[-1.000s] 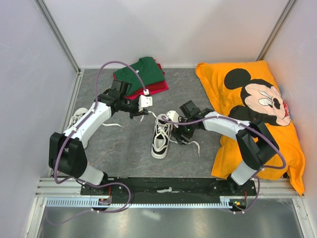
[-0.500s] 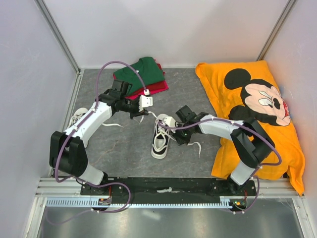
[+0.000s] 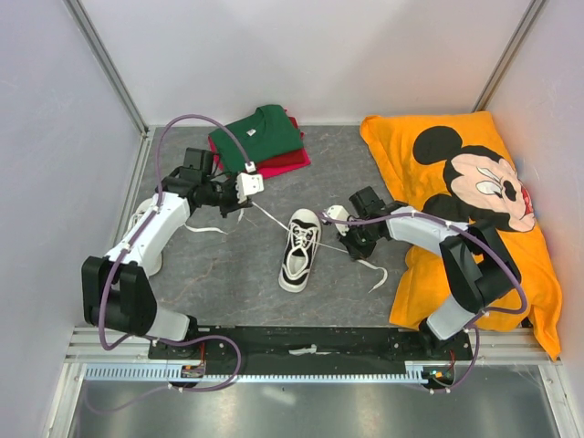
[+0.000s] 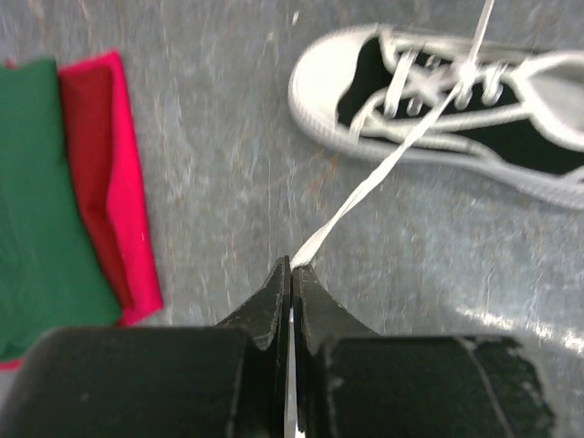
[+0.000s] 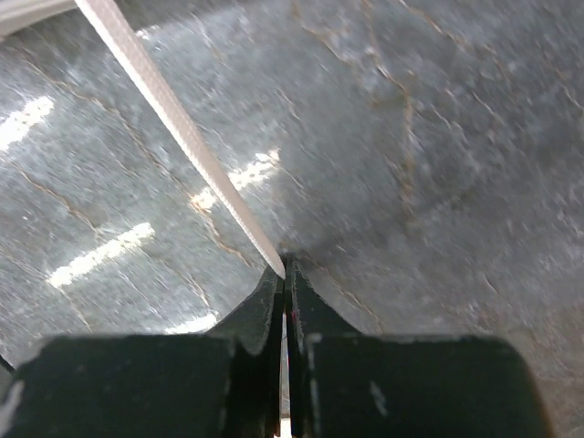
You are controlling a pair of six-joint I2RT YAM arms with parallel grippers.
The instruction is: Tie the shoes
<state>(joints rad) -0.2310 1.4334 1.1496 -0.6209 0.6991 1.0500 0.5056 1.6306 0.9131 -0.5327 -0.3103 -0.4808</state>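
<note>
One white shoe (image 3: 299,248) lies in the middle of the grey floor, toe towards the back; in the left wrist view the shoe (image 4: 438,100) has a dark tongue. My left gripper (image 3: 241,210) (image 4: 291,265) sits up and left of it, shut on a white lace (image 4: 383,169) that runs taut to the eyelets. Right of the shoe, my right gripper (image 3: 350,250) (image 5: 284,263) is shut on the other lace (image 5: 173,128), also stretched tight. A loose lace tail (image 3: 375,274) trails below it. The second shoe (image 3: 144,217) lies at the far left, partly hidden by my left arm.
Folded green shirt (image 3: 258,130) over a red one (image 3: 285,161) lies at the back, also the green shirt (image 4: 36,201) and red shirt (image 4: 109,182) in the left wrist view. An orange Mickey Mouse cloth (image 3: 474,201) covers the right side. White walls close in the floor.
My right gripper has shut on a lace and drawn it to the right. My left gripper has pulled its lace back to the left. Both laces now run taut from the shoe.
</note>
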